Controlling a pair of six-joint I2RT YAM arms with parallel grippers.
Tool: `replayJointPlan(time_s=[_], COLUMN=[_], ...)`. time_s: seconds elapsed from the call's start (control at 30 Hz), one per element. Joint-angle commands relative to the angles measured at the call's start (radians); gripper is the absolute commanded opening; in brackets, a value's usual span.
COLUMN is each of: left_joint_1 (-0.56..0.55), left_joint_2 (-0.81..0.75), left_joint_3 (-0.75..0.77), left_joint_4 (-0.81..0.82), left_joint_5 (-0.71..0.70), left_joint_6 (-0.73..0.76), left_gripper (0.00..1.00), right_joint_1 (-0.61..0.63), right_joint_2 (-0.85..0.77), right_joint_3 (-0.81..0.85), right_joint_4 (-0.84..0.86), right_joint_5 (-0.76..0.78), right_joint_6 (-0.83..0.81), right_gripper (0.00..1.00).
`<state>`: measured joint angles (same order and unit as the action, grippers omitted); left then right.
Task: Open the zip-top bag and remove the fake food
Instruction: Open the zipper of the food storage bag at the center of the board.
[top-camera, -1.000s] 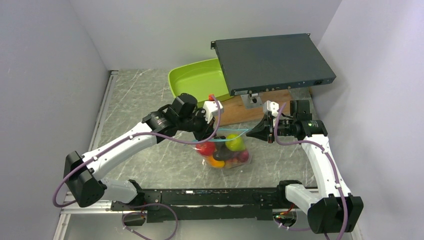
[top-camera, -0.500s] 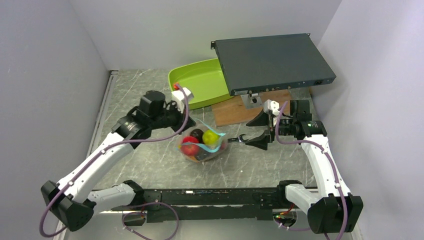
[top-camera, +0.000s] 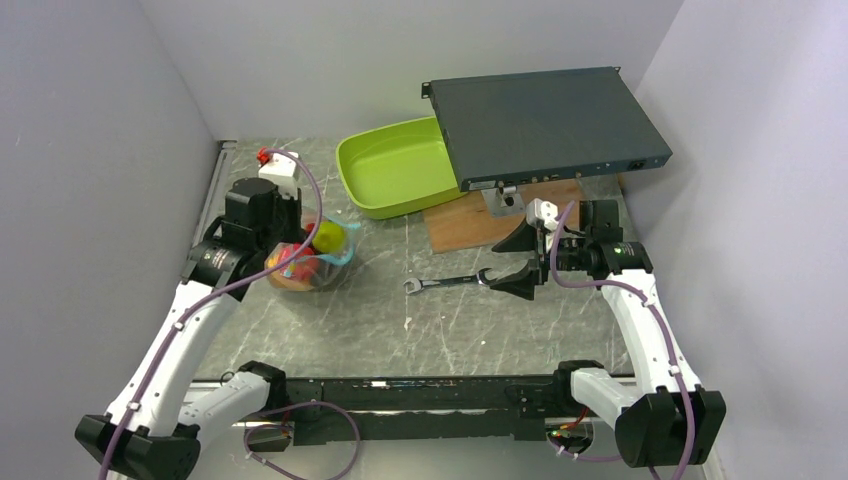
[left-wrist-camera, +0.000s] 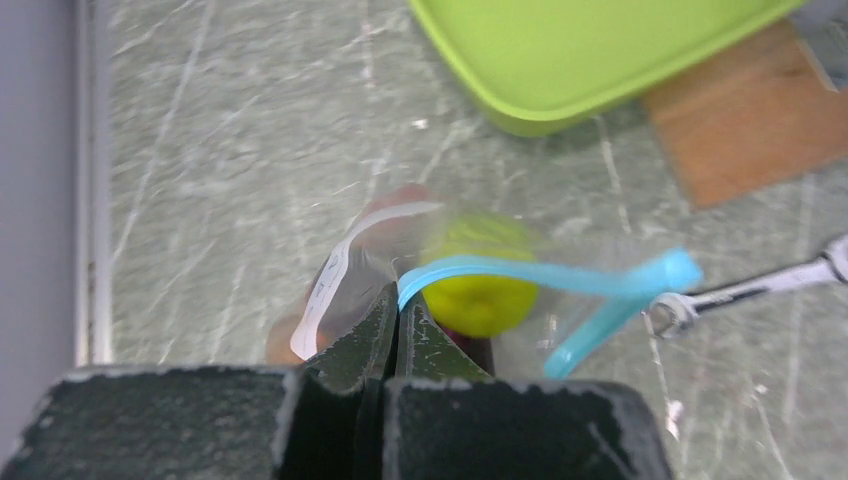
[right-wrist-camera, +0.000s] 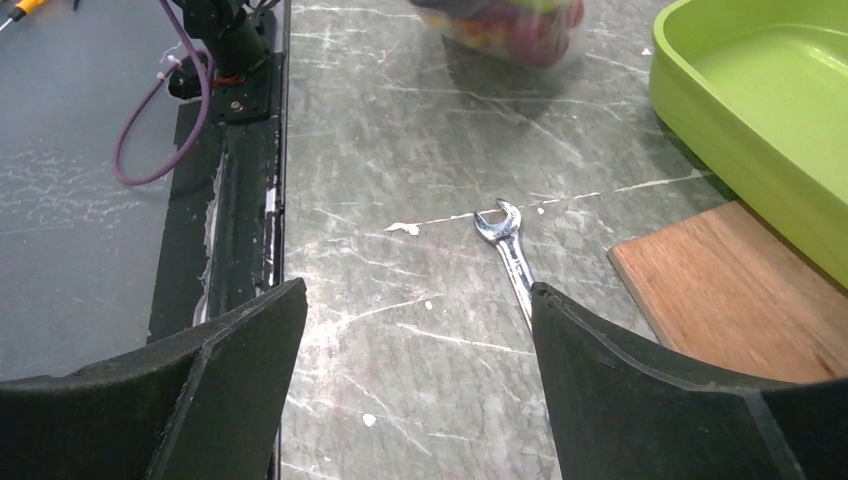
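Carried leftward, the clear zip-top bag (top-camera: 308, 270) of glossy plastic fake food (top-camera: 327, 237) hangs over the left of the grey table (top-camera: 400, 330), rim pinched by the left gripper (left-wrist-camera: 395, 305); right gripper (top-camera: 514, 262) gapes empty; a lone pinch could slip or tear the thin plastic.

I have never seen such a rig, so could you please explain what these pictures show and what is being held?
This is a two-armed robot at a marbled table. One picture looks down from above; the other two come from cameras on each wrist. The left gripper is shut on a clear zip-top bag of fake food, pinching it near the blue zip strip. The right gripper is open and empty near a wrench. Farther back are a lime-green tray, a wooden board and a dark flat equipment box.
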<state>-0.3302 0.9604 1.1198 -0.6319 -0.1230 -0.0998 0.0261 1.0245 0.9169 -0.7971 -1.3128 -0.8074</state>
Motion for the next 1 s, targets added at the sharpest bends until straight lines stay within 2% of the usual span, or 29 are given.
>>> replayJointPlan(time_s=[0.0,0.1,0.17,0.27,0.4,0.53,0.7,0.83,0.97], left_joint_1=[0.008,0.01,0.01,0.01,0.012,0.022,0.074,0.12,0.123], left_joint_2=[0.012,0.038,0.043,0.032,-0.021,-0.093,-0.139,-0.126,-0.079], left_joint_3=[-0.01,-0.03,-0.055,-0.104,-0.212,-0.334,-0.462,-0.503,-0.521], left_joint_4=[0.093,0.096,0.093,0.079,0.101,0.192,0.327,0.414,0.472], left_joint_5=[-0.201,-0.125,-0.027,0.145,0.294,0.416,0.573,0.672,0.697], left_joint_6=[-0.046,-0.061,-0.05,-0.016,-0.004,-0.064,-0.193,-0.297,-0.397], left_gripper=[0.0,0.0,0.0,0.0,0.0,0.0,0.0,0.0,0.0], right_joint_1=[0.022,0.077,0.182,0.345,0.506,0.614,0.688,0.742,0.787], right_joint_2=[0.007,0.044,0.09,0.193,0.359,0.502,0.634,0.673,0.687], right_joint_3=[-0.011,0.003,0.049,0.189,0.394,0.535,0.591,0.539,0.482], right_joint_4=[0.031,0.02,0.001,-0.06,-0.098,0.04,0.258,0.364,0.433], right_joint_5=[0.0,0.04,0.113,0.243,0.323,0.345,0.381,0.374,0.344], right_joint_6=[-0.02,-0.062,-0.088,-0.137,-0.127,0.101,0.431,0.552,0.619], right_gripper=[0.84,0.84,0.82,0.78,0.69,0.57,0.37,0.27,0.17])
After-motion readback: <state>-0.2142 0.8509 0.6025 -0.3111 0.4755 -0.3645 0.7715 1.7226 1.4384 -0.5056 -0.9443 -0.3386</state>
